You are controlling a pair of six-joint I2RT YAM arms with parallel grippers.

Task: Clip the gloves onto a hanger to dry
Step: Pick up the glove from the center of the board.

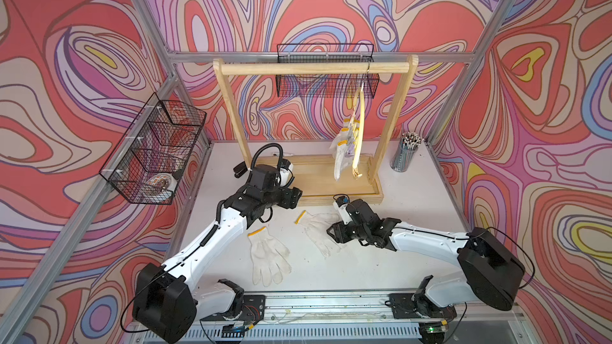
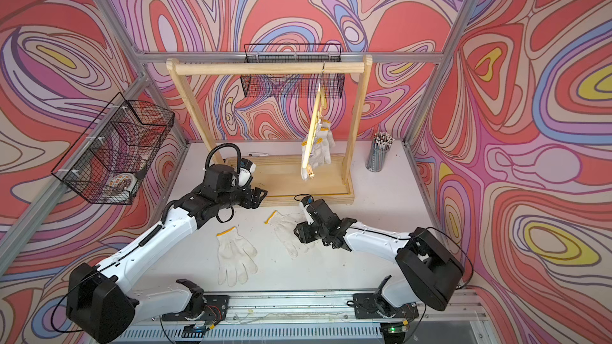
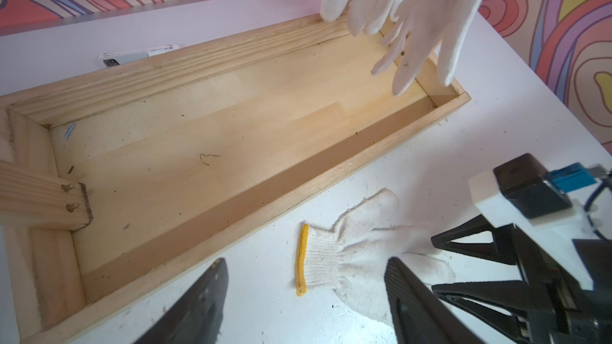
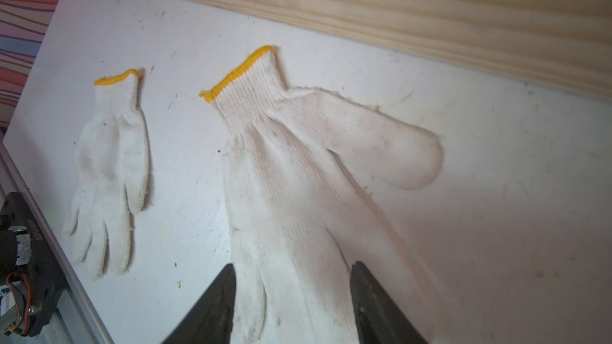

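Note:
Two white gloves with yellow cuffs lie flat on the white table. One glove (image 1: 268, 256) (image 4: 109, 167) lies nearer the front. The other glove (image 1: 316, 225) (image 4: 291, 167) lies just before the wooden base. My right gripper (image 1: 332, 234) (image 4: 291, 264) is low over this glove's fingers, jaws apart on either side of them, partly open and closing. My left gripper (image 1: 296, 195) (image 3: 306, 261) hangs open over the table beside that glove's cuff (image 3: 302, 259), holding nothing. The pale yellow hanger (image 1: 359, 134) (image 2: 313, 134) hangs edge-on from the rail with gloves (image 1: 342, 153) (image 3: 414, 11) clipped on it.
The wooden rail frame (image 1: 314, 69) stands on a shallow wooden tray base (image 1: 318, 190) across the back of the table. A wire basket (image 1: 155, 150) hangs at the left and another wire basket (image 1: 326, 71) behind the rail. A cup of pencils (image 1: 405, 153) stands at the back right.

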